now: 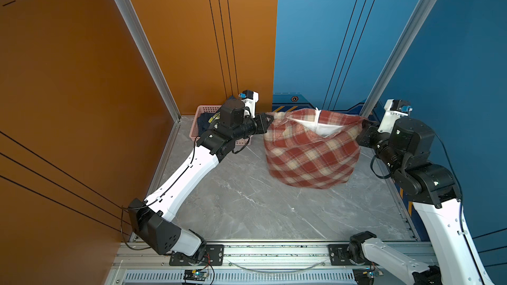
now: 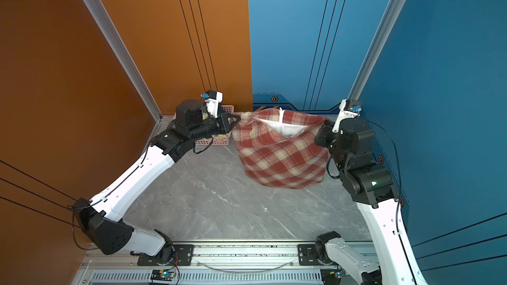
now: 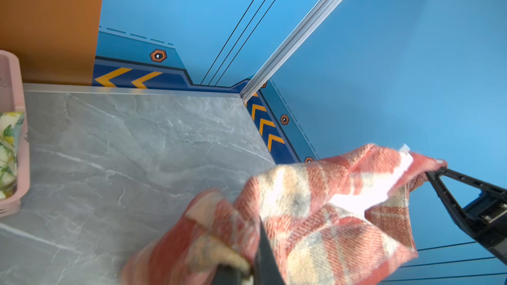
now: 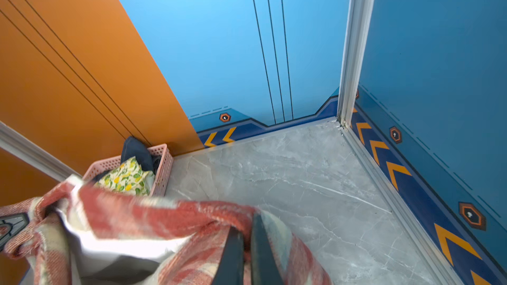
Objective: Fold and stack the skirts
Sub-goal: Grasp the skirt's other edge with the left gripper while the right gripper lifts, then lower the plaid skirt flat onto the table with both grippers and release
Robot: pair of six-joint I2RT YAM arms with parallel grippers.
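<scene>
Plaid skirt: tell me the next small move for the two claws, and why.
Probably lower the left claw and right claw together, drawing the plaid skirt toward the near side so it lies flat on the grey table. Each claw is shut on one end of the waist, so the skirt hangs stretched between them, unfolded, its waist gaping and its white lining showing.

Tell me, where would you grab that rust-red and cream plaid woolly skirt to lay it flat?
By the two ends of its waistband, one gripper from each side. The rust-red and cream plaid woolly skirt hangs as an open tube, white lining showing on top, so pulling opposite ends should straighten it. The left gripper and right gripper are shut there.
</scene>
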